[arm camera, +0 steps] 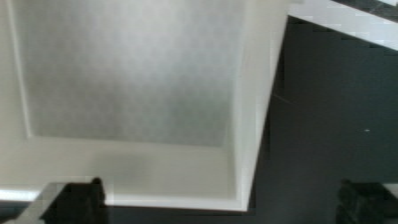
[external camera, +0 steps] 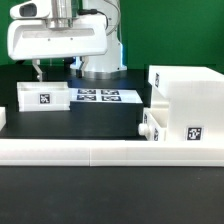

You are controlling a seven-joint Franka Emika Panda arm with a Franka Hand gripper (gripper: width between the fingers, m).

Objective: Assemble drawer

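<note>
A white open drawer box (external camera: 42,97) with a marker tag on its front stands at the exterior view's left. In the wrist view I look down into it: a grey floor (arm camera: 134,75) inside white walls. My gripper (external camera: 55,70) hangs just above the box's front right corner, open and empty. In the wrist view the gripper (arm camera: 219,205) has one dark finger (arm camera: 75,200) over the box's wall and the other finger (arm camera: 365,200) over the black table. A large white drawer housing (external camera: 185,100) stands at the exterior view's right, with a smaller white part (external camera: 150,125) against its front corner.
The marker board (external camera: 98,96) lies flat between the box and the housing. A long white rail (external camera: 100,150) runs across the table's front edge. The arm's white base (external camera: 100,55) stands behind the marker board.
</note>
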